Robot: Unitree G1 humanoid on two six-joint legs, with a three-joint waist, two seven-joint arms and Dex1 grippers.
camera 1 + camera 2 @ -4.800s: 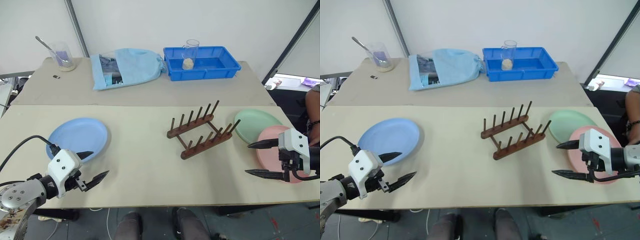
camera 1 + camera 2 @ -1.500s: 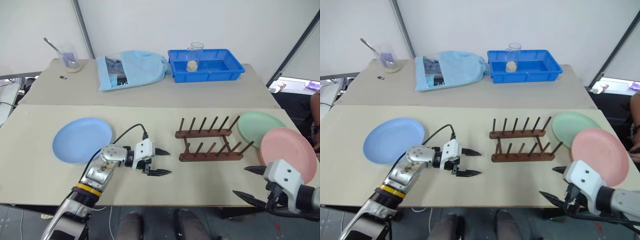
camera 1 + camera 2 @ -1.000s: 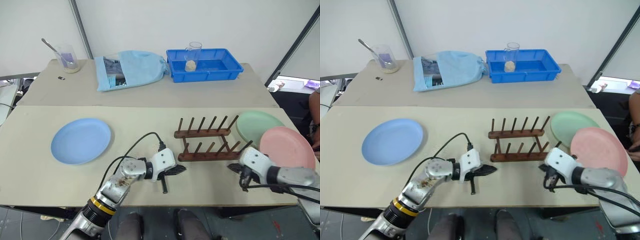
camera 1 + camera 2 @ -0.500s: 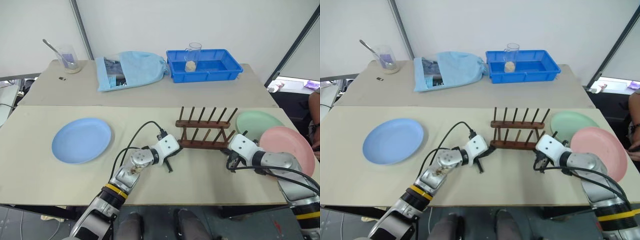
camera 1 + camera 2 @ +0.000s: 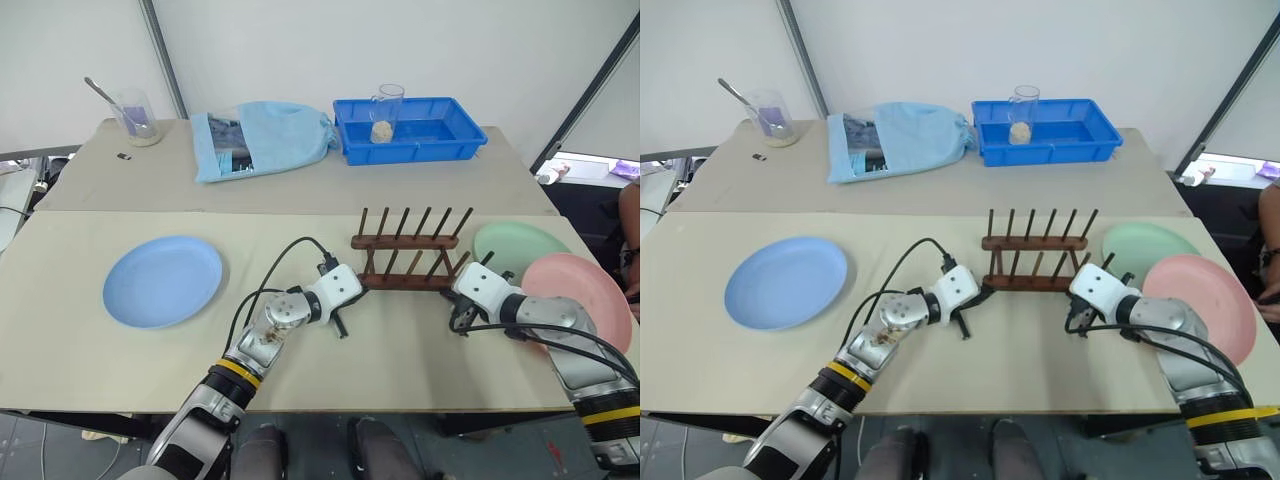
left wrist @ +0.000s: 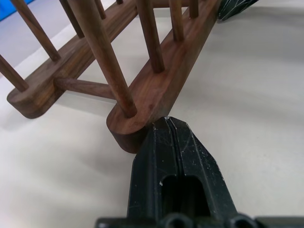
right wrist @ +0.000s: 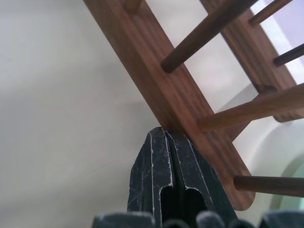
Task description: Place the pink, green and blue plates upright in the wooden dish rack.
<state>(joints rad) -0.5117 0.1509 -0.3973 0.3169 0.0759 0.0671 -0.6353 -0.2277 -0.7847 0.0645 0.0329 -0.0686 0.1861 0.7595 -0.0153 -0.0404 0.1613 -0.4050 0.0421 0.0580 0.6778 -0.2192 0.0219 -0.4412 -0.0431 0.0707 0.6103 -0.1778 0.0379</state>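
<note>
Wooden dish rack is boxed in on both ends: left gripper, fingers pressed together, touches its near rail's left end; right gripper, also closed, touches the right end. Green plate and pink plate crowd the right side. Open table lies between rack and blue plate.

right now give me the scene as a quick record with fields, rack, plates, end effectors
rack: wooden dish rack mid-table, no plates in it
left end effector: shut, tip against the rack's near rail at its left end
right end effector: shut, tip against the near rail toward its right end
blue plate: flat on the table, left of the rack
green plate: flat, right of the rack
pink plate: flat, overlapping the green plate's near edge
</note>
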